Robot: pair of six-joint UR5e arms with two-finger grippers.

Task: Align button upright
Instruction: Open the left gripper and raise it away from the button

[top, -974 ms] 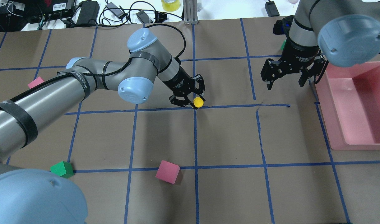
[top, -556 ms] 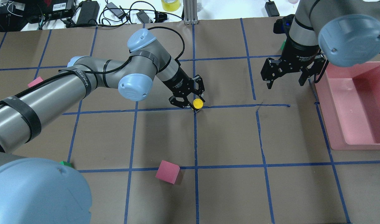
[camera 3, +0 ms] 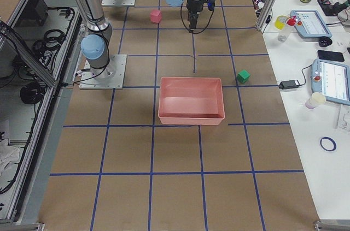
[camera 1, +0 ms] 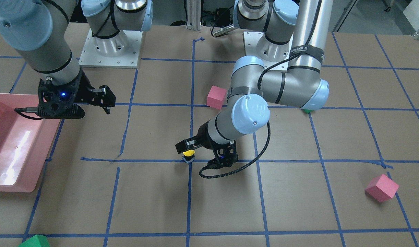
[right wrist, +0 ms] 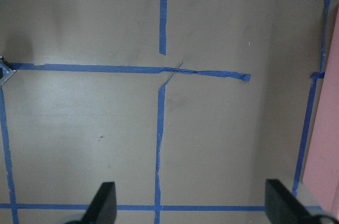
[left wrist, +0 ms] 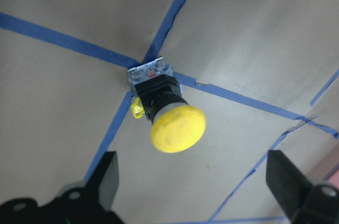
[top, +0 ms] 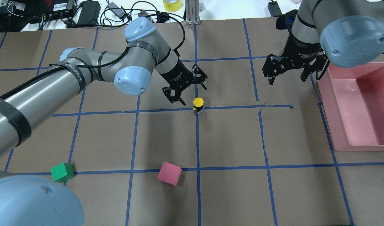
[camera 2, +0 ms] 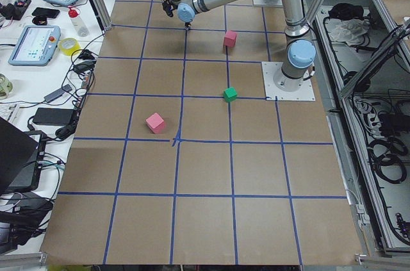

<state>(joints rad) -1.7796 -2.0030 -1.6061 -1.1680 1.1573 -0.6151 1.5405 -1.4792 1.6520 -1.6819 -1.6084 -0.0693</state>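
button [top: 198, 102] stands on tape crossing [top: 197, 116], left gripper [top: 192, 94] near, apart

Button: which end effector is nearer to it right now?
Left. The left end effector hangs open just beside the button, not touching; the right end effector hangs open well away, by the pink bin.

Plate: square white metal base plate [camera 2: 269, 91] under the near grey arm [camera 2: 291, 8], on the brown paper tabletop [camera 2: 205, 220].
Green: green foam cube [camera 2: 230, 94], just beside the plate.
Pink: pink foam cube [camera 2: 155, 122], well apart from the plate.
Tool: black left tool [camera 2: 186, 24], far beyond the plate.
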